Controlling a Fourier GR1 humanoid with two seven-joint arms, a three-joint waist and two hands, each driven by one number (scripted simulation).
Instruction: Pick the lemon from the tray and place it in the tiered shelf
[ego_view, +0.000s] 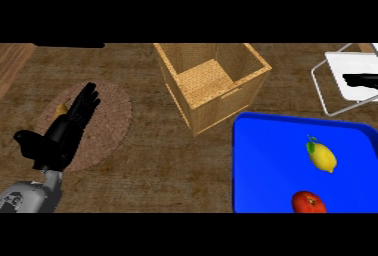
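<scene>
The yellow lemon (322, 157), with a small green leaf at its top, lies on the blue tray (266, 165) at the right of the head view. No hand is close to it. A white shelf board in a grey metal frame (347, 75) stands at the far right, partly cut off by the view's edge, with my right hand's black fingers in front of it. My left hand (63, 132) is at the far left, well away from the tray, open with straight fingers over a round brown mat (111, 125). My right hand shows only its fingers, at the far right edge.
A tall woven open-topped box (214, 85) stands between the mat and the tray. A red fruit (308, 202) lies on the tray's near part. A small yellow thing (62, 108) peeks out beside my left fingers on the mat.
</scene>
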